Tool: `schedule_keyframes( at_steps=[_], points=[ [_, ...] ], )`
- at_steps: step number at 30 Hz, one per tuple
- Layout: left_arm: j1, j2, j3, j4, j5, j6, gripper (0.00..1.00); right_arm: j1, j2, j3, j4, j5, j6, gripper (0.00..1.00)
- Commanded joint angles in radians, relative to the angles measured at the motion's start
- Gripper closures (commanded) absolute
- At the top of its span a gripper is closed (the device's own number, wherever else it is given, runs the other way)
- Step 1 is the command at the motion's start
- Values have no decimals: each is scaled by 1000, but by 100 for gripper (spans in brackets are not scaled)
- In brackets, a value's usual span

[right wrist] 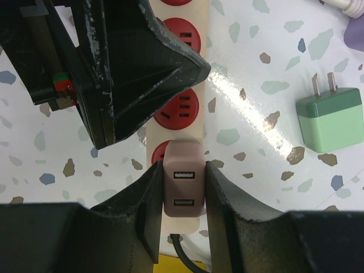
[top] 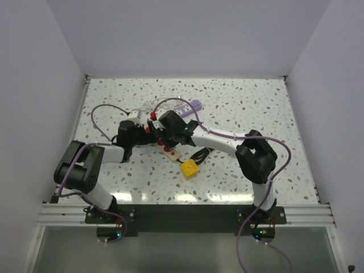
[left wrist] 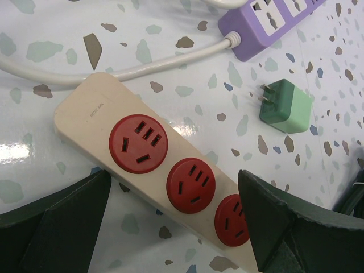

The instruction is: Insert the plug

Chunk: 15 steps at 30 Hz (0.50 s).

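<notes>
A beige power strip (left wrist: 91,111) with a row of red sockets (left wrist: 138,143) lies on the speckled table. My right gripper (right wrist: 183,187) is shut on a mauve USB charger plug (right wrist: 183,183). It holds the plug on top of the end red socket (right wrist: 156,152), near the black cord; its prongs are hidden. My left gripper (left wrist: 173,227) is open, with one finger on each side of the strip. In the top view both grippers meet over the strip (top: 170,152), the left one (top: 132,135) and the right one (top: 169,136).
A green two-prong plug (left wrist: 286,106) lies loose beside the strip and also shows in the right wrist view (right wrist: 331,119). A purple power strip (left wrist: 267,23) with a white cable (left wrist: 114,71) lies further back. A yellow block (top: 189,168) sits near the strip's cord end.
</notes>
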Motion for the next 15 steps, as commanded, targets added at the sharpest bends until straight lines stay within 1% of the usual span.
schedule_keyframes(
  at_steps=[1,5,6,10,13,14,15],
  points=[
    [-3,32,20,28,63,8,1,-7,110,-90,-179,51,-4,100],
    [-3,32,23,30,67,8,1,-6,93,-61,-182,39,-13,100],
    [-3,35,21,31,66,8,1,-6,82,-55,-181,31,-15,91],
    [-3,44,24,30,66,8,1,-6,55,-18,-174,-3,-29,70],
    [-3,40,26,27,66,8,1,-7,42,9,-177,-12,-42,62],
    [-3,37,23,27,64,8,1,-6,36,17,-179,-17,-46,49],
    [-3,37,24,25,64,10,1,-6,32,23,-179,-23,-50,47]
  ],
)
